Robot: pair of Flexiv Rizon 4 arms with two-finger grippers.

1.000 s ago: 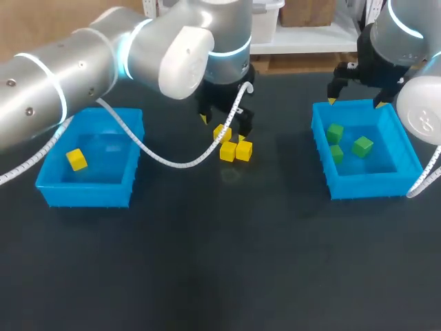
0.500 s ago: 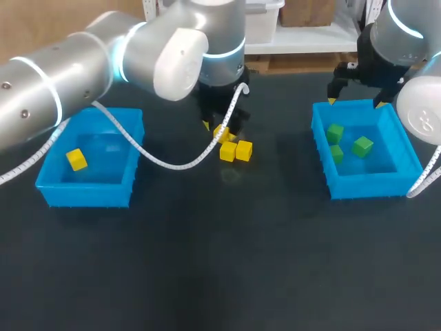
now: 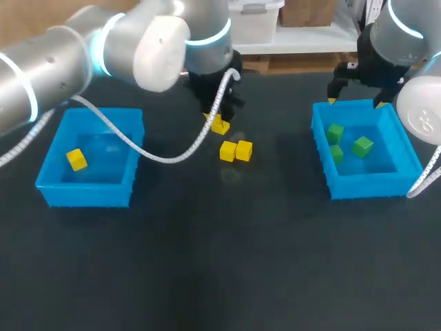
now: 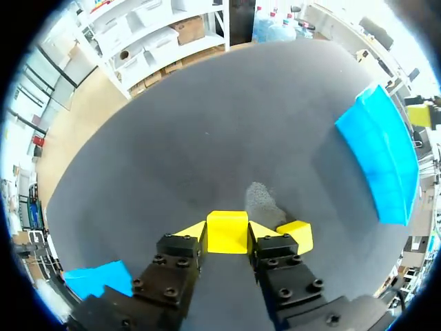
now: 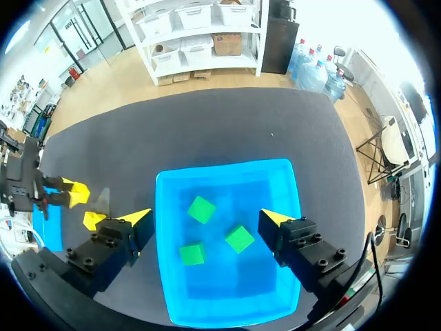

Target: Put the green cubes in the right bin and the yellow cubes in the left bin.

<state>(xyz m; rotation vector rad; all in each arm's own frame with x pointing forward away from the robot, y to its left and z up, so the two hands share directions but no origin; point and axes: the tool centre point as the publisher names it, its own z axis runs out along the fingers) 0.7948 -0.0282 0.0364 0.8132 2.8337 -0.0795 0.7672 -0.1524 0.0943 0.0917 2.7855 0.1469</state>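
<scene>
The dark desk [image 3: 220, 276] is stretching wide along its near side. Further in, the left bin [image 3: 86, 195] is holding a lone yellow cube [image 3: 76, 160], and the right bin [image 3: 372, 187] is holding three green cubes [image 3: 362, 146]. Between the bins a pair of yellow cubes [image 3: 228, 151] is sitting side by side (well apart from either bin). Just behind the pair, the left gripper [image 3: 215, 123] is pinching a third yellow cube [image 4: 227, 232]. The right gripper [image 3: 354, 103] is hanging spread over the right bin's far rim.

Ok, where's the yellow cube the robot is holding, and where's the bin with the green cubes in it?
yellow cube [image 4: 227, 232], left wrist view, middle of its facing side.
right bin [image 3: 372, 186], head view, its front wall.
</scene>
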